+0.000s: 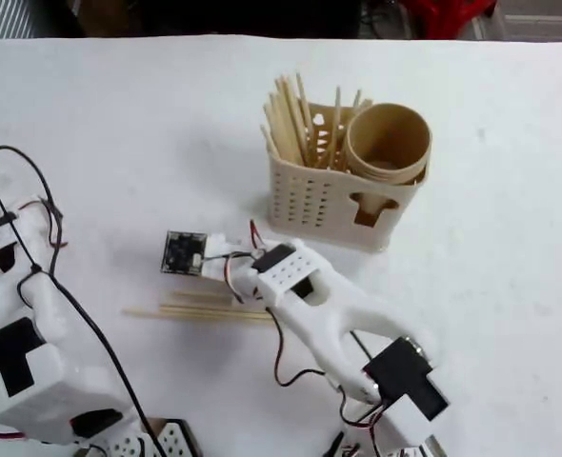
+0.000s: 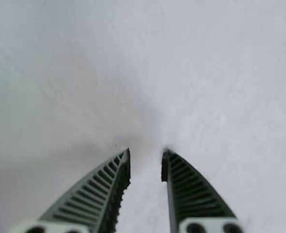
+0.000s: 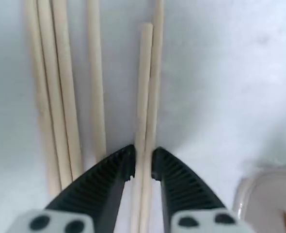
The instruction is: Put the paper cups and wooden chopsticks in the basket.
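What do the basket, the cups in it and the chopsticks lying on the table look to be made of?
The basket looks like cream plastic, with moulded, perforated walls. The cups seem tan paper, matte, with thin stacked rims. The chopsticks look like pale bare wood, matte.

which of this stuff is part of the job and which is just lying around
Part of the job:
- basket
- paper cups nested inside it
- upright chopsticks standing in it
- loose chopsticks lying flat
- right gripper, fingers closed on two of them

Just there:
- left gripper, open, holding nothing
- black cables
- white table
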`<action>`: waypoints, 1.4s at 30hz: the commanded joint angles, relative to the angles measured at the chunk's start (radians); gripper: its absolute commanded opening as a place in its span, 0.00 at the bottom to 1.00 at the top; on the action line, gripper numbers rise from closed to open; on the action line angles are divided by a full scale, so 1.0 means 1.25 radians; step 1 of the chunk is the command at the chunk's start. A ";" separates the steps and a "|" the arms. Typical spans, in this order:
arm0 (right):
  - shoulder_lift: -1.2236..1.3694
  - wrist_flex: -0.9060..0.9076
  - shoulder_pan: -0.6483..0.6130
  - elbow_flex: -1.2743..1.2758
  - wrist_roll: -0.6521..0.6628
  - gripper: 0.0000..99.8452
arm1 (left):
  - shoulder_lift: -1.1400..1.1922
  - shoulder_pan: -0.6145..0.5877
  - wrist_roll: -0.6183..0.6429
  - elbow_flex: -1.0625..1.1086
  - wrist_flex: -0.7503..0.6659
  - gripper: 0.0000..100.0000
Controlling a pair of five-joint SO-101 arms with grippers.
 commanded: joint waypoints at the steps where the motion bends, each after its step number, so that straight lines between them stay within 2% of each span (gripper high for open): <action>1: -0.013 0.026 0.010 -0.023 0.006 0.02 | -0.009 -0.006 -0.010 -0.033 0.009 0.12; 6: -0.091 0.077 0.015 -0.022 0.001 0.02 | -0.009 -0.006 -0.010 -0.033 0.009 0.12; 14: -0.303 0.147 0.037 -0.010 -0.103 0.02 | -0.009 -0.006 -0.010 -0.033 0.009 0.12; 19: -0.371 0.144 -0.004 0.056 -0.103 0.02 | -0.009 -0.006 -0.010 -0.033 0.009 0.12; 28: -0.273 0.133 -0.029 0.069 -0.101 0.16 | -0.009 -0.006 -0.010 -0.033 0.009 0.12; 30: -0.274 0.134 -0.033 0.071 -0.103 0.16 | -0.009 -0.006 -0.010 -0.033 0.009 0.12; 33: -0.312 0.215 -0.033 0.069 -0.102 0.15 | -0.009 -0.006 -0.010 -0.034 0.009 0.12; 38: -0.376 0.279 -0.102 0.091 -0.101 0.06 | -0.009 -0.002 -0.010 -0.036 0.005 0.12; 42: -0.375 0.262 -0.170 0.152 -0.021 0.08 | -0.009 -0.002 -0.010 -0.033 0.004 0.12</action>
